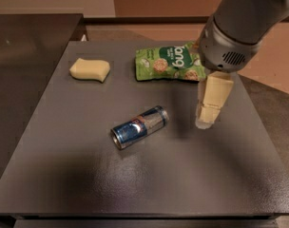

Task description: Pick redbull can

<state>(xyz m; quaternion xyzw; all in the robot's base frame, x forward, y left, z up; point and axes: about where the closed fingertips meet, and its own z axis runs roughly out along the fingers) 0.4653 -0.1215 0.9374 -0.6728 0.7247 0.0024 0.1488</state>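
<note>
The redbull can [139,127] lies on its side near the middle of the dark table [87,184]. It is blue and silver, and its silver end faces the front left. My gripper [208,113] hangs from the grey arm at the upper right. It is to the right of the can, above the table, and apart from the can. It holds nothing.
A green snack bag [169,62] lies at the back of the table, partly behind the arm. A pale yellow sponge [90,70] lies at the back left. A dark counter [21,46] stands to the left. The table's right edge runs just past the gripper.
</note>
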